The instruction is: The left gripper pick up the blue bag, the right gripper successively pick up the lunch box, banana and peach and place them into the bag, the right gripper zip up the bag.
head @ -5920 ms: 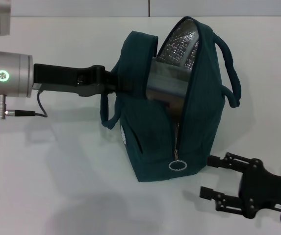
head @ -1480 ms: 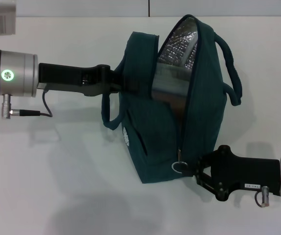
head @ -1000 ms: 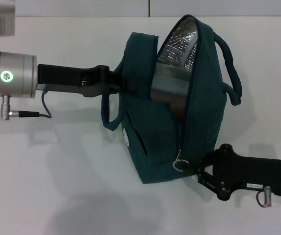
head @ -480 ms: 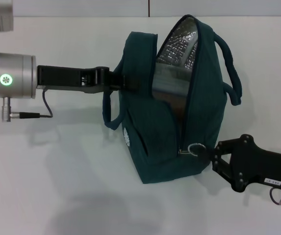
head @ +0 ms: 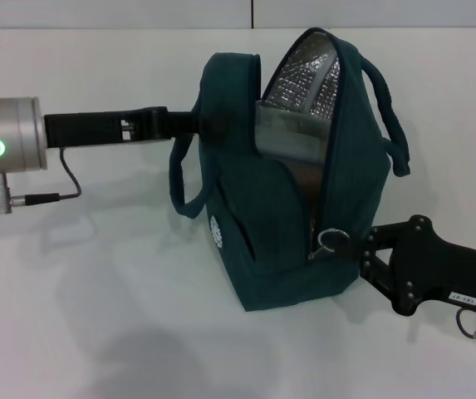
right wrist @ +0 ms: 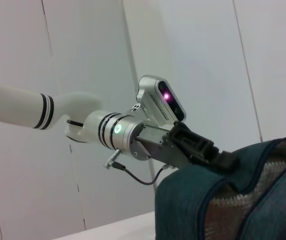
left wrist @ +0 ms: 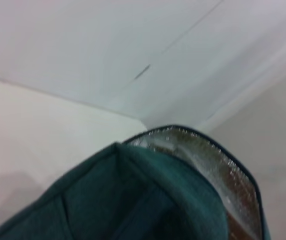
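The right gripper (head: 355,249) pinches the ring zipper pull (head: 331,241) low on the blue bag (head: 296,191). The left gripper (head: 200,126) is letting go of the bag's left rim. The ring may slip free, or the bag may tip rightward under the pull.

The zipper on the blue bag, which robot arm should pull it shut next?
The right. The right gripper is already at the ring zipper pull low on the blue bag. The left gripper is letting go of the bag's upper edge.
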`<state>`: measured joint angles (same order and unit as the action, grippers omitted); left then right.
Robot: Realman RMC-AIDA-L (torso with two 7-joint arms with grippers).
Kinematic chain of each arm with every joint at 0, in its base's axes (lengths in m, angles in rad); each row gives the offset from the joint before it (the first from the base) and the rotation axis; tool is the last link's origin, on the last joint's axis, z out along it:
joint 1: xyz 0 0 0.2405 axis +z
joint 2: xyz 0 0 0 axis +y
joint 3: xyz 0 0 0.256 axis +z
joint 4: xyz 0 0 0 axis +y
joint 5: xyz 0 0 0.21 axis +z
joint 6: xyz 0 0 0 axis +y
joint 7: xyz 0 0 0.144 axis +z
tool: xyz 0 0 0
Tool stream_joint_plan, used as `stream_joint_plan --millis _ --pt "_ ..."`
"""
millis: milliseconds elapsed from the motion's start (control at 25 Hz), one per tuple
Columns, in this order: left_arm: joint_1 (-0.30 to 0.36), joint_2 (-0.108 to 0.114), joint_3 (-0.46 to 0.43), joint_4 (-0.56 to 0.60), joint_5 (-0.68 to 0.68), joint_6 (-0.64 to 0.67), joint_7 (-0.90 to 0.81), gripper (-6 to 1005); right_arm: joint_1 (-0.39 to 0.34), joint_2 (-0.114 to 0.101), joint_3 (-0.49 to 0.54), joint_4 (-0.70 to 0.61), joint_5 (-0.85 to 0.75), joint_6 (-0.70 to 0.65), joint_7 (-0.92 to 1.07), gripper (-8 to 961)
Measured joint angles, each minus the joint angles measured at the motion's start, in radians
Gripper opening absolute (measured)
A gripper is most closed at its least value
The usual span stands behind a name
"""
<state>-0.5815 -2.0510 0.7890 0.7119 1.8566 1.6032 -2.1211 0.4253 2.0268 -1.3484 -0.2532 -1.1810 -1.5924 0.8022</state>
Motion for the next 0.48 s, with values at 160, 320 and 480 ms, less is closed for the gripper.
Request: stream_joint_plan --millis 160,320,480 --pt "0.028 0.0 -0.001 0.006 -0.078 0.008 0.068 222 0.001 0.001 0.0 -0.002 0.002 -0.012 0.0 13" --pt "0.077 0.007 -0.002 0.007 -0.201 0.052 0.176 347 0.001 0.001 0.006 -0.005 0.013 -0.032 -0.011 12" --pt "0.125 0.0 -0.002 0.0 -0.296 0.131 0.352 505 0.002 0.001 0.007 -0.006 0.058 -0.057 -0.04 12"
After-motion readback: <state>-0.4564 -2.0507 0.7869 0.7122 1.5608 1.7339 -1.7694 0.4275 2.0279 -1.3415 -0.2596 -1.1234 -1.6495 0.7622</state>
